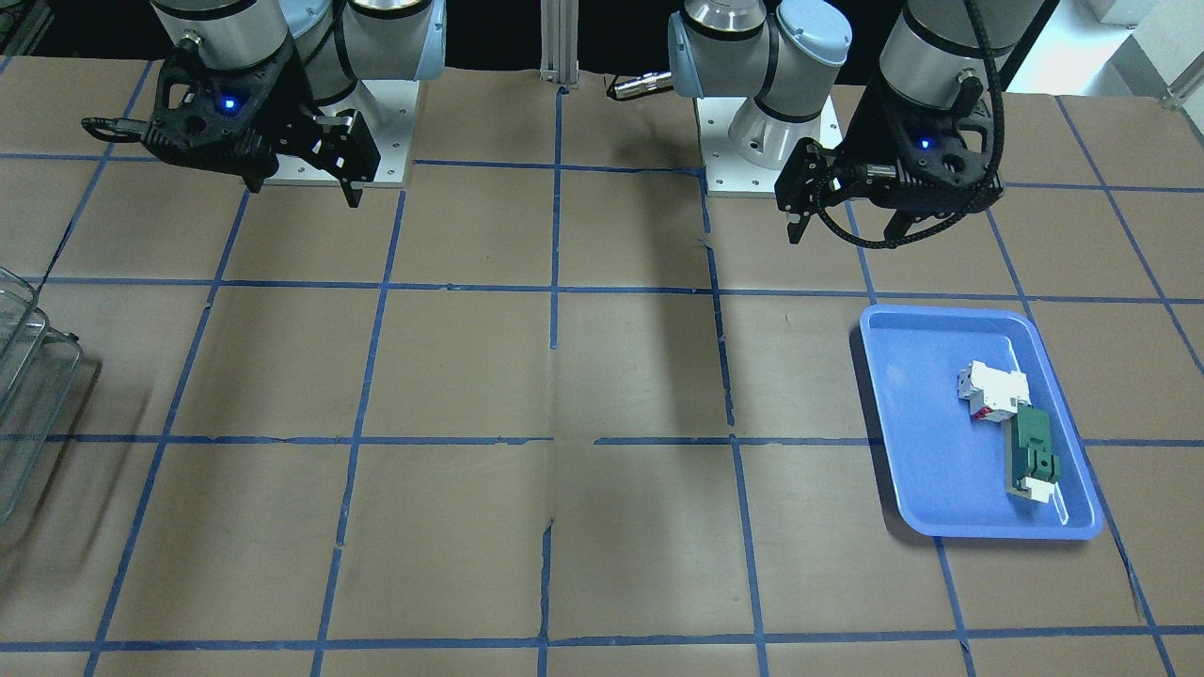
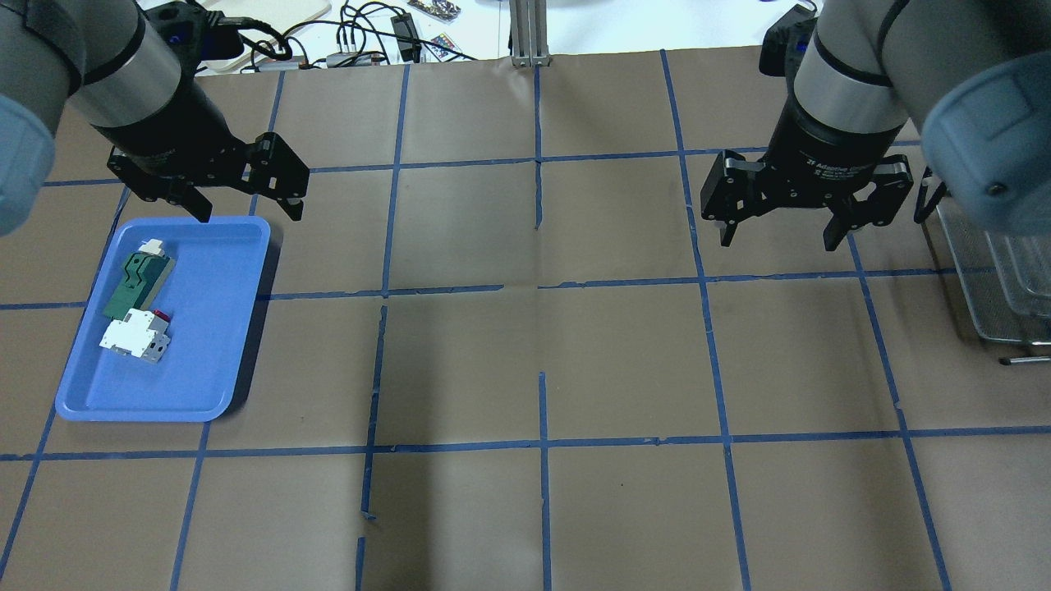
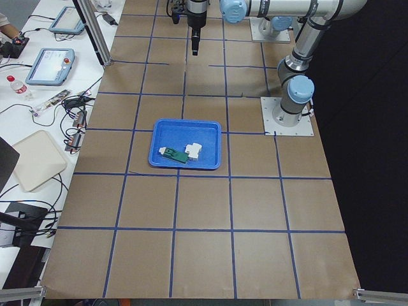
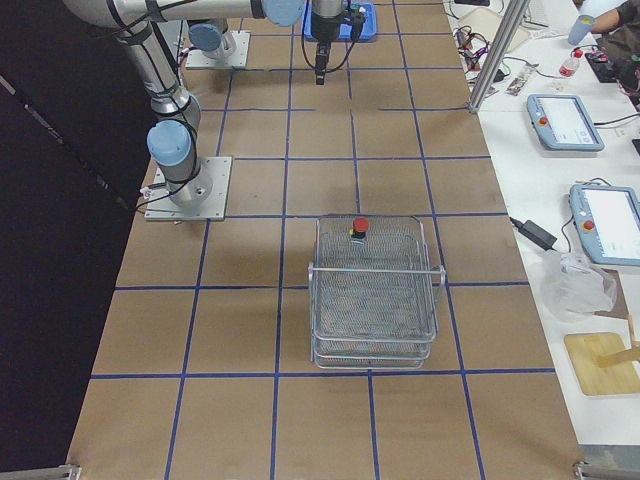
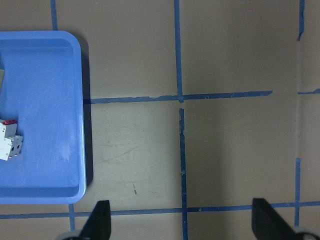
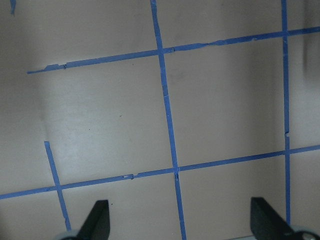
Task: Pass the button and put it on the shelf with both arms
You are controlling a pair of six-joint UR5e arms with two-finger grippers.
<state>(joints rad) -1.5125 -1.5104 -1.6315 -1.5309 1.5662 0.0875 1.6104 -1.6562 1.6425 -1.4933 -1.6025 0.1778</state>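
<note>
The button [image 4: 359, 228], red cap up, sits in the top tier of the wire shelf [image 4: 375, 300], at the end toward the table's middle. It shows only in the exterior right view. The shelf also shows at the right edge of the overhead view [image 2: 998, 279] and the left edge of the front view [image 1: 23, 376]. My left gripper [image 2: 248, 215] is open and empty, hovering beyond the blue tray's edge toward the table's middle; it also shows in its wrist view [image 5: 181, 222]. My right gripper [image 2: 777, 243] is open and empty above bare table, left of the shelf, and shows in its wrist view [image 6: 180, 225].
A blue tray [image 2: 213, 345] at the robot's left holds a white-and-red block [image 2: 131, 338] and a green-and-white flat part [image 2: 135, 279]. The table is brown paper with a blue tape grid. Benches with tablets and cables flank the table's far side.
</note>
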